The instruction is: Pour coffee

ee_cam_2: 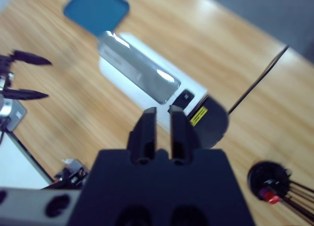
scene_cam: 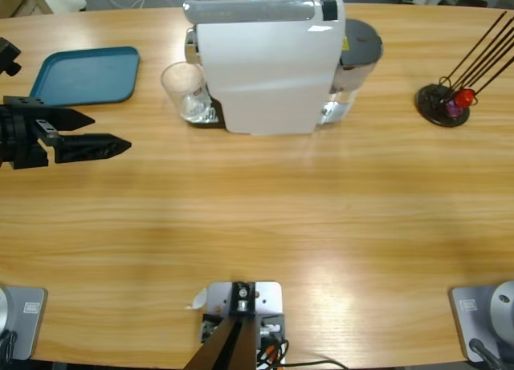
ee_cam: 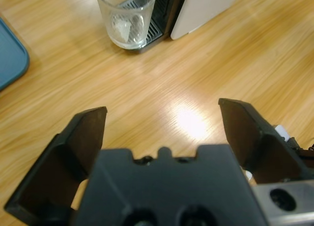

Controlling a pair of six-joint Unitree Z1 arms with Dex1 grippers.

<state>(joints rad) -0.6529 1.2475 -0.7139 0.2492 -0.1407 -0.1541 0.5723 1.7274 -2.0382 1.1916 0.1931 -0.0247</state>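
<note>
Waiting short of a clear drinking glass (scene_cam: 184, 89), the left gripper (scene_cam: 112, 145) hovers low over the wooden table (scene_cam: 265, 225) with its jaws spread wide and nothing between them. The glass stands upright on the drip tray of a big white coffee machine (scene_cam: 265, 65), well ahead of the gripper and not touched by it. Whether any coffee lies in the glass cannot be told; its base looks pale and clear. This appears to be a pause of the left arm before the grasp; next, the left arm would need to advance until the jaws straddle the glass, then close. The right gripper (ee_cam_2: 163, 133), jaws almost together and empty, moves high up, off to the side of the machine. A blue tray (scene_cam: 84, 75) lies beside the glass.
</note>
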